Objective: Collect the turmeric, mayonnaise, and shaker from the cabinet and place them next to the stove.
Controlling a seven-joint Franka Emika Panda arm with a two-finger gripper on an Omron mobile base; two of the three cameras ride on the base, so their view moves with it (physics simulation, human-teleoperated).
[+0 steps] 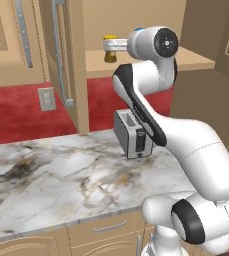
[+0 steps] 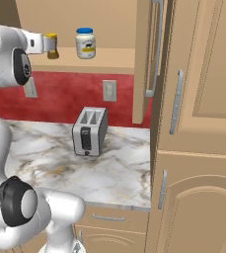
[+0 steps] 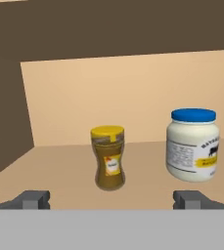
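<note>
Step in hand: fetching turmeric [image 3: 108, 157] from cabinet [image 1: 151, 62] shelf. Hand [image 3: 112, 199] spread, empty (mayonnaise [image 3: 192, 144] beside). You advance, then close.

On the cabinet shelf, the squat white mayonnaise jar with a blue screw lid [image 3: 192, 145] carries a pale label printed with dark lettering and a small black animal figure, the words too small to read. Beside it, the small amber-brown turmeric jar with a yellow lid [image 3: 108, 157] bears a yellow label, likewise illegible.
</note>
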